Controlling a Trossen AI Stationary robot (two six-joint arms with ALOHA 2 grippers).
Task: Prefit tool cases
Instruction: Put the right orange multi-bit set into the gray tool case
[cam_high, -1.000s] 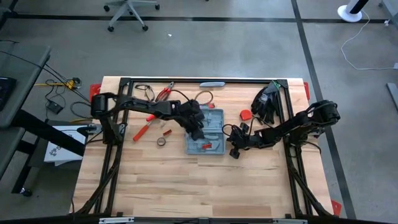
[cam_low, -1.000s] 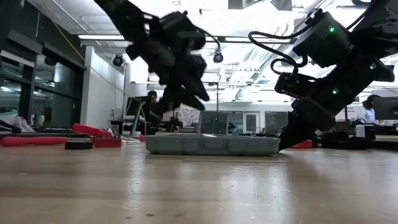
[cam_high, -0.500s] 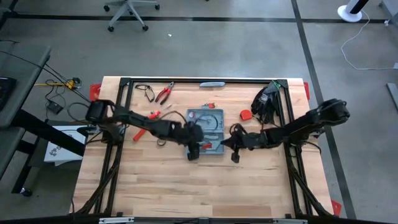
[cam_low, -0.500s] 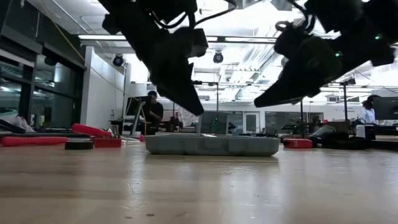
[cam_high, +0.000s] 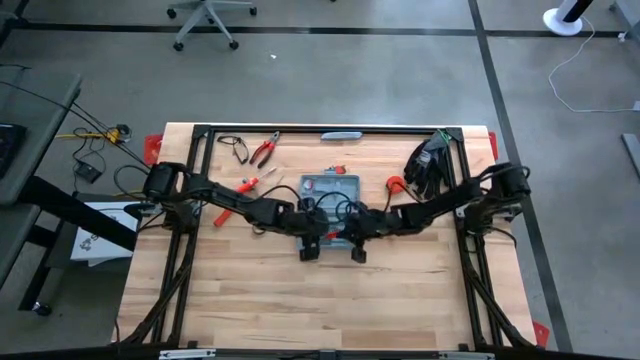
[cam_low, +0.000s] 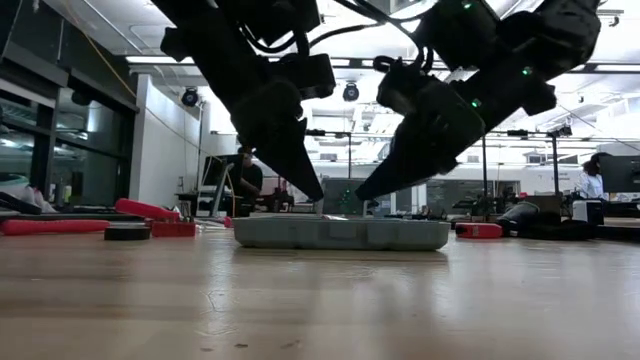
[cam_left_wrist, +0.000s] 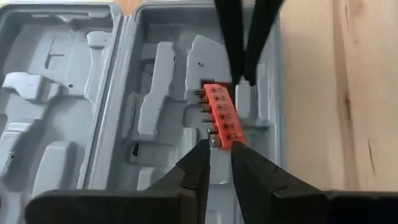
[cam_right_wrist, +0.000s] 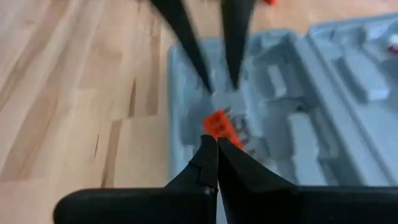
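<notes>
My tool case (cam_high: 331, 205) lies open and flat near the middle of the worktop (cam_high: 300, 300), its moulded grey slots facing up. Both my arms reach in over its front half and meet there, tips close together.

My left jaws (cam_left_wrist: 219, 144) stand slightly parted at one end of the red bit holder (cam_left_wrist: 222, 115), which lies tilted in the tray beside the case's outer wall. Whether they actually pinch the strip or only frame its end, I cannot tell. My right jaws (cam_right_wrist: 216, 142) are clenched tight on nothing, their point hovering just by the other end of that same red strip, so the holder sits between my two sets of jaws.

In the low view the case (cam_low: 340, 232) rests flat on the wood, with both my arms slanting down to it from above.

Left of the case lie red-handled tools (cam_high: 232, 205) and a small tape roll (cam_high: 259, 228); black gloves (cam_high: 428, 165) sit to the right rear.
</notes>
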